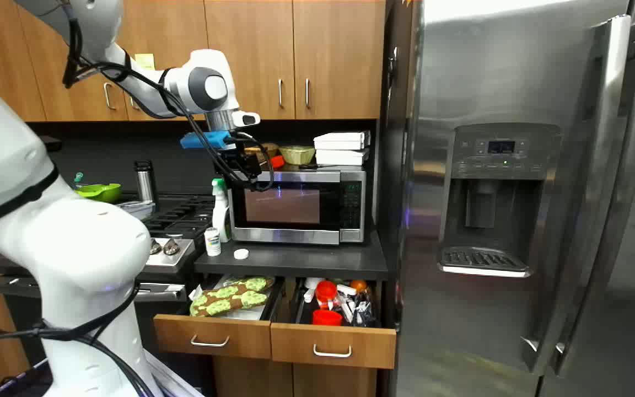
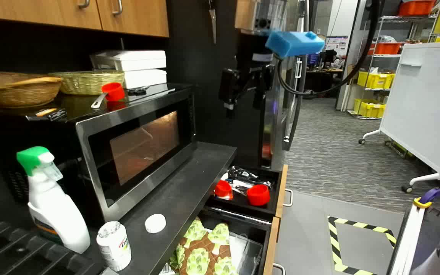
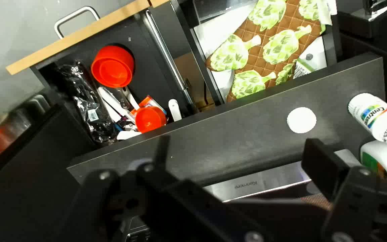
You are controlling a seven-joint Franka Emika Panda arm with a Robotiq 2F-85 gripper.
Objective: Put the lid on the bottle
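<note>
The lid, a flat white disc, lies on the dark counter in both exterior views (image 1: 241, 253) (image 2: 155, 223) and in the wrist view (image 3: 301, 120). The bottle, a small white Centrum pill bottle with a foil-covered top, stands upright beside it in both exterior views (image 1: 213, 242) (image 2: 114, 246) and in the wrist view (image 3: 376, 116). Lid and bottle are apart. My gripper (image 3: 239, 158) is open with nothing between its fingers. It hangs high above the counter, in front of the microwave, in both exterior views (image 1: 248, 171) (image 2: 243, 102).
A tall white spray bottle with a green head (image 2: 57, 206) stands behind the pill bottle, beside the steel microwave (image 1: 284, 236). Two open drawers (image 1: 213, 333) (image 1: 333, 346) stick out below the counter, holding an oven mitt and red cups. A stove (image 1: 179, 218) and a fridge (image 1: 483, 309) flank the counter.
</note>
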